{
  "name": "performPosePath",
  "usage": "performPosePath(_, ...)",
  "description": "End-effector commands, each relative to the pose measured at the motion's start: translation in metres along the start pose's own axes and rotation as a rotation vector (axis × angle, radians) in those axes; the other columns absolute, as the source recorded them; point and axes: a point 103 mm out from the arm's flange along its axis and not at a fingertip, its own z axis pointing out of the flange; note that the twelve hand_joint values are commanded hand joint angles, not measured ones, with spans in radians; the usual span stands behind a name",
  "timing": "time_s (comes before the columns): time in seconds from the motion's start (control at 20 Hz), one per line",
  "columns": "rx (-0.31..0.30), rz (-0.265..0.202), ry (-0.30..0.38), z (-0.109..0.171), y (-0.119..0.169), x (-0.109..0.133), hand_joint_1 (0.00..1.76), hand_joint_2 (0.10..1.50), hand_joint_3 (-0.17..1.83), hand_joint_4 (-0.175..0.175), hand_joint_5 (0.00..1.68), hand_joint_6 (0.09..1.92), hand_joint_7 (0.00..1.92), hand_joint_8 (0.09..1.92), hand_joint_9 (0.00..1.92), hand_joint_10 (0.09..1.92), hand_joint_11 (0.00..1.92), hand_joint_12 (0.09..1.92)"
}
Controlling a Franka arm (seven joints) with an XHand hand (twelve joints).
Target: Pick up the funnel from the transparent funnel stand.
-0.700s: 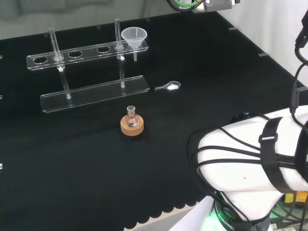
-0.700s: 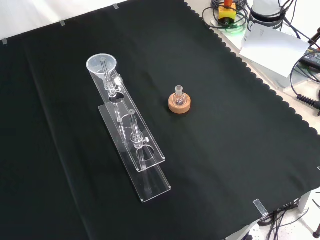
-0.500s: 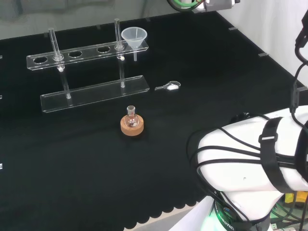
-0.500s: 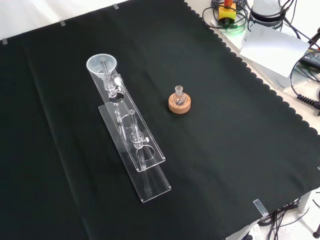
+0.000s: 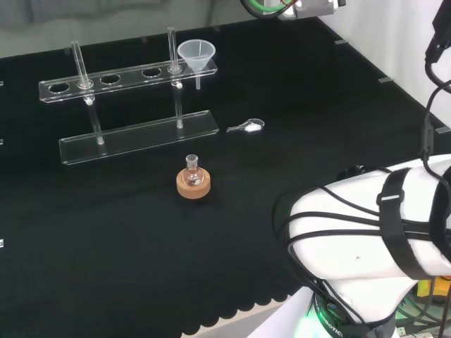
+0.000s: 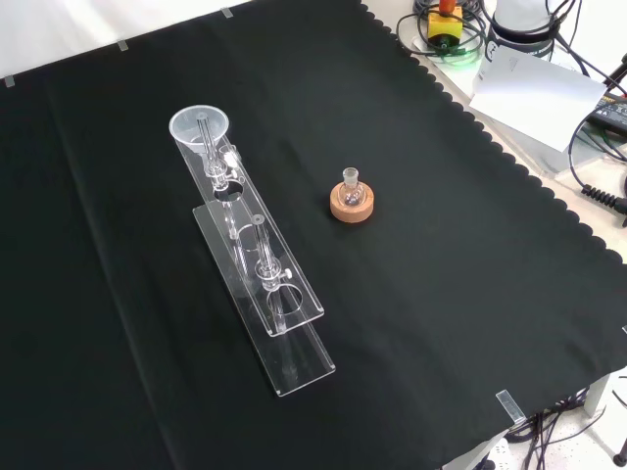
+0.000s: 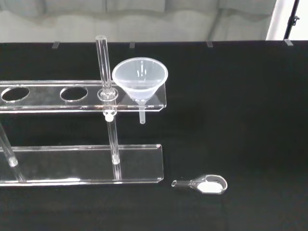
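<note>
Upright, the funnel [image 5: 196, 53] sits in the end hole of the stand [image 5: 127, 77], upper left of the head view; upper left in the front view too, stem hanging below the top bar. Flask [image 5: 192, 169] on cork ring [image 5: 192, 186] at centre. Small scoop [image 5: 248, 126] lies right of the stand's base. Hand state: cannot tell.

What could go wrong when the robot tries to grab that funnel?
The funnel sits in the end hole of the clear funnel stand, right beside an upright post. Reaching fingers might bump that post and tip the whole stand.

Its stem hangs down through the hole, so pulling sideways instead of straight up could snag it.

A small scoop with white powder lies on the cloth near the stand's base; a low approach might knock it.
</note>
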Motion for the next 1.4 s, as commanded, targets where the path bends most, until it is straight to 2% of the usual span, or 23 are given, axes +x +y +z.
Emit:
performPosePath(0.05, 0.013, 0.034, -0.005, 0.012, 0.017, -0.005, 0.0, 1.21, 0.42, 0.026, 0.24, 0.09, 0.04, 0.5, 0.18, 0.6, 0.0, 1.27)
performPosePath(0.4, 0.036, 0.048, -0.003, 0.036, 0.055, -0.018, 0.0, 1.22, 0.42, 0.026, 0.24, 0.09, 0.04, 0.5, 0.19, 0.6, 0.0, 1.28)
performPosePath(0.75, 0.077, 0.009, 0.012, 0.071, 0.121, -0.047, 0.0, 1.21, 0.4, 0.024, 0.24, 0.09, 0.04, 0.49, 0.18, 0.59, 0.0, 1.29)
performPosePath(0.9, 0.114, 0.012, 0.009, 0.082, 0.148, -0.055, 0.0, 1.21, 0.39, 0.021, 0.23, 0.09, 0.03, 0.49, 0.18, 0.59, 0.0, 1.29)
performPosePath(1.25, 0.172, -0.003, -0.019, 0.111, 0.181, -0.05, 0.0, 1.2, 0.37, 0.017, 0.21, 0.09, 0.02, 0.48, 0.17, 0.58, 0.0, 1.3)
performPosePath(1.4, 0.192, -0.013, -0.022, 0.124, 0.19, -0.045, 0.0, 1.19, 0.36, 0.017, 0.2, 0.09, 0.03, 0.48, 0.21, 0.6, 0.07, 1.35)
